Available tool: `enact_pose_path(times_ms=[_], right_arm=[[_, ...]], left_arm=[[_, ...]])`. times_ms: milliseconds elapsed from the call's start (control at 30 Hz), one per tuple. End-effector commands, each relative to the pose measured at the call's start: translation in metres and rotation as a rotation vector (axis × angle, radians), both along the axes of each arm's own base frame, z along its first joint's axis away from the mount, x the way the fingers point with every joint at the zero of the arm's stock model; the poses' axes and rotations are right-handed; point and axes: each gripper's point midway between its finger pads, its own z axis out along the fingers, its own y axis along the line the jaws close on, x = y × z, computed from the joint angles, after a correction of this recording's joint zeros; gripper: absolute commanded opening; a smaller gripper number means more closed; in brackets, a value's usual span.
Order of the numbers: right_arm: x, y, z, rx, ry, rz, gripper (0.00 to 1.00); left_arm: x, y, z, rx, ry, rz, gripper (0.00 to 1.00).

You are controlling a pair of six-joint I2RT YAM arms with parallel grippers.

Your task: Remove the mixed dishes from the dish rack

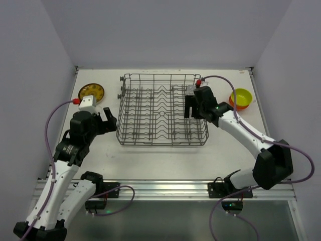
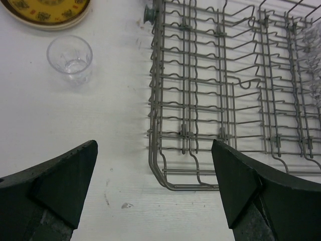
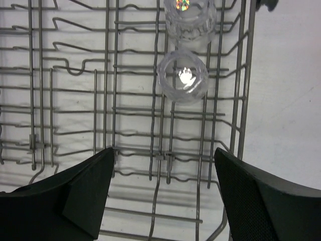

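Your left gripper [image 2: 153,188] is spread wide over bare table at the rack's [image 1: 163,109] left edge, holding nothing. A glass [image 2: 70,56] and plate [image 2: 46,11] sit upper left. Your right gripper [image 3: 163,193] is spread over the rack's right side, above two glasses [image 3: 182,76].

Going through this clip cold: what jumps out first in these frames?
The big grey wire dish rack fills the table's middle and looks nearly bare; only two clear glasses remain at its right end, right under the open right gripper. Unloaded pieces flank it: a patterned plate and a clear glass to the left, ahead of the open left gripper, and a yellow-green bowl nested on an orange one to the right.
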Motion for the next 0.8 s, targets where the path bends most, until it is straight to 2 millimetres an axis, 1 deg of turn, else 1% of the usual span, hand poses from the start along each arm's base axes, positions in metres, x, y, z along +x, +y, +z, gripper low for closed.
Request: enact_pose_path(times_ms=[0, 33, 100, 133, 233, 267, 400, 467, 500, 567, 633, 733, 767], right_arm=[[0.022, -0.001, 0.013, -0.067, -0.007, -0.014, 0.82], [0.027, 0.001, 0.005, -0.085, 0.017, -0.016, 0.82], [0.037, 0.001, 0.008, -0.105, 0.001, -0.032, 0.82], [0.042, 0.0, 0.001, -0.12, 0.017, -0.038, 0.82], [0.055, -0.002, 0.001, -0.136, 0.024, -0.047, 0.81], [0.062, -0.001, -0.001, -0.141, 0.029, -0.047, 0.8], [0.073, -0.005, -0.012, -0.16, 0.066, -0.057, 0.79], [0.077, -0.008, -0.016, -0.167, 0.076, -0.066, 0.78], [0.077, -0.008, -0.023, -0.174, 0.094, -0.066, 0.78], [0.079, -0.007, -0.029, -0.168, 0.11, -0.059, 0.77], [0.079, -0.007, -0.039, -0.175, 0.133, -0.06, 0.76], [0.079, -0.002, -0.048, -0.159, 0.158, -0.046, 0.74], [0.079, -0.001, -0.048, -0.151, 0.159, -0.045, 0.73]], left_arm=[[0.004, 0.007, 0.02, 0.009, -0.125, 0.027, 1.0], [0.004, 0.006, 0.02, 0.003, -0.124, 0.03, 1.0], [0.005, 0.001, 0.02, -0.002, -0.127, 0.002, 1.0], [0.005, -0.003, 0.017, -0.007, -0.116, -0.018, 1.0], [0.006, -0.005, 0.013, -0.008, -0.103, -0.027, 1.0], [0.007, -0.004, 0.013, -0.007, -0.1, -0.026, 1.0], [0.009, -0.003, 0.008, 0.001, -0.079, -0.013, 1.0], [0.009, -0.004, 0.006, 0.002, -0.073, -0.016, 1.0], [0.01, -0.004, 0.006, 0.002, -0.071, -0.016, 1.0], [0.01, -0.004, 0.005, 0.002, -0.069, -0.018, 1.0], [0.011, -0.004, 0.005, 0.001, -0.068, -0.019, 1.0], [0.011, -0.005, 0.003, 0.003, -0.06, -0.019, 1.0], [0.011, -0.005, 0.003, 0.003, -0.06, -0.02, 1.0]])
